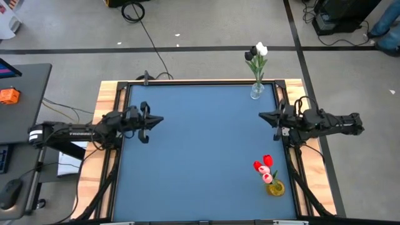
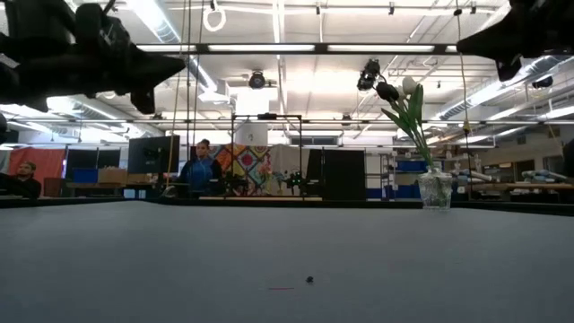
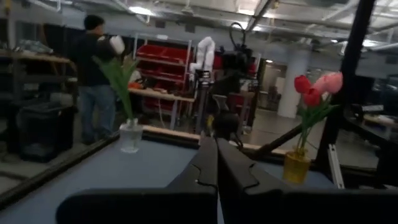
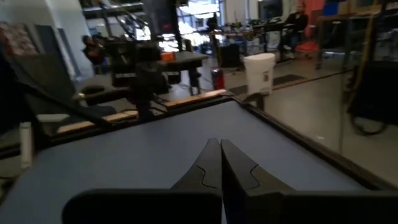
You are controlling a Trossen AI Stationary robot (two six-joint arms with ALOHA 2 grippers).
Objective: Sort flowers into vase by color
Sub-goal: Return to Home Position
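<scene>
Workshop clutter sitting around a blue table

A blue table top [image 1: 200, 144] is lying inside a pale wooden frame [image 1: 107, 100], with a small dark speck [image 2: 309, 279] resting on it. A black cable [image 1: 149, 37] is trailing across the grey floor [image 1: 206, 25], and an orange object [image 1: 9, 95] is sitting on a dark desk [image 1: 25, 87]. A person in blue [image 2: 199, 170] is standing beyond the table. Another person [image 3: 90, 71] is standing near red bins [image 3: 155, 55], and a white bucket [image 4: 259, 71] is standing off the table's far edge.
</scene>
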